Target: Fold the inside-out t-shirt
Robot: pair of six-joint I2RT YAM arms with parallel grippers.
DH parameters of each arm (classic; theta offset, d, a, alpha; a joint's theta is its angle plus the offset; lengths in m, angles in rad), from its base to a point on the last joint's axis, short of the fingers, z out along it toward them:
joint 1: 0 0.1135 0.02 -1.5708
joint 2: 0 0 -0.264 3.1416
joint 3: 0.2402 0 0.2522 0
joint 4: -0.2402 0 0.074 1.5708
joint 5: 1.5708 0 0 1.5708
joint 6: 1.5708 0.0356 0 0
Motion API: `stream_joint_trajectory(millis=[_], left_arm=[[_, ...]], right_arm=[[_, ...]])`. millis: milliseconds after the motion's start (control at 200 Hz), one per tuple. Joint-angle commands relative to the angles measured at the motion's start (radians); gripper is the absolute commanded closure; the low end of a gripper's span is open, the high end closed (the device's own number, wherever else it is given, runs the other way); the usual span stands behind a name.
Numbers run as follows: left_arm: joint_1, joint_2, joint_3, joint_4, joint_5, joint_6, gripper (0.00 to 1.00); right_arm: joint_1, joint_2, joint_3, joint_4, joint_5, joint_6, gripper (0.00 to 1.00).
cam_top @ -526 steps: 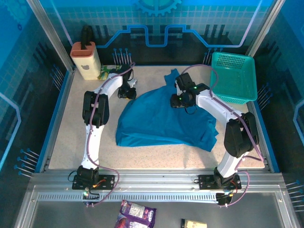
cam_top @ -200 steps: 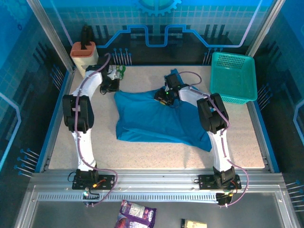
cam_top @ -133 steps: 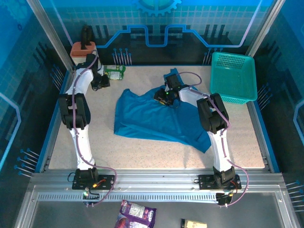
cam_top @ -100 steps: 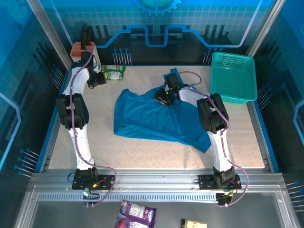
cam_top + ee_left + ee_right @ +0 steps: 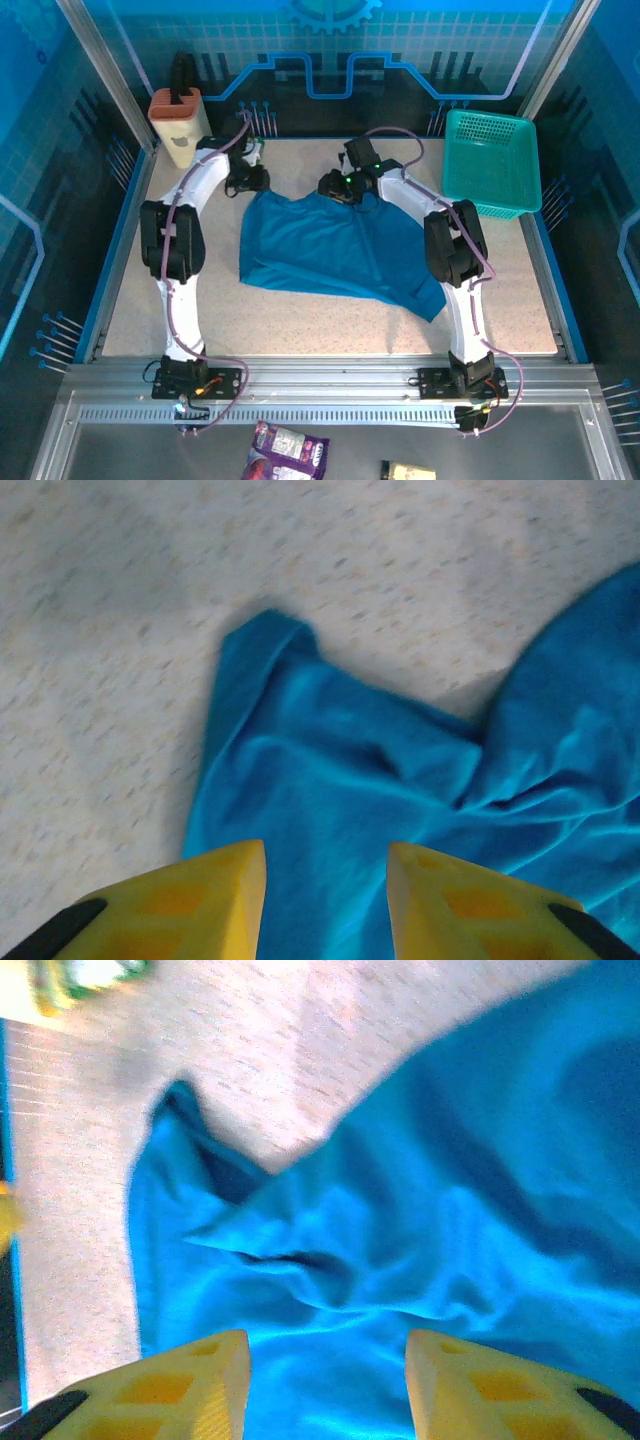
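Observation:
The blue-teal t-shirt [image 5: 335, 250] lies spread and wrinkled across the middle of the table. My left gripper [image 5: 248, 182] hovers at the shirt's far left corner. In the left wrist view its yellow fingers [image 5: 205, 905] stand apart, and the left gripper [image 5: 325, 900] is open over the cloth [image 5: 380, 780], with a narrow corner flap lying ahead on the bare tabletop. My right gripper [image 5: 335, 187] is at the far edge of the shirt near its middle. In the right wrist view the right gripper [image 5: 328, 1385] is open above rumpled folds of the shirt [image 5: 400, 1240].
A teal mesh basket [image 5: 490, 160] stands at the far right corner. A beige container [image 5: 180, 125] with a black handle sits at the far left, with a green packet [image 5: 247, 148] beside it. Snack packets [image 5: 288, 450] lie below the table's front rail.
My left arm swung back from the far-left corner to the shirt's far left corner. My right gripper shifted slightly farther and left along the far edge.

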Motion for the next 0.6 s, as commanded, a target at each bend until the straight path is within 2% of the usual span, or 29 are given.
stream_joint_trajectory(millis=[0, 125, 260, 490, 595], left_arm=[[-0.01, 0.118, 0.135, -0.036, -0.069, 0.092, 0.63], [-0.025, 0.251, 0.307, -0.11, -0.114, 0.159, 0.59], [-0.032, 0.377, 0.467, -0.194, -0.176, 0.204, 0.58], [-0.034, 0.443, 0.49, -0.144, -0.223, 0.239, 0.63], [-0.034, 0.454, 0.489, -0.133, -0.24, 0.24, 0.73]], right_arm=[[0.027, 0.006, 0.1, -0.121, -0.016, -0.087, 0.55], [0.048, 0.053, 0.166, -0.187, -0.008, -0.117, 0.55], [0.062, 0.054, 0.163, -0.192, -0.007, -0.117, 0.55], [0.083, 0.033, 0.117, -0.193, 0.004, -0.121, 0.56], [0.093, 0.02, 0.079, -0.178, 0.004, -0.115, 0.57]])
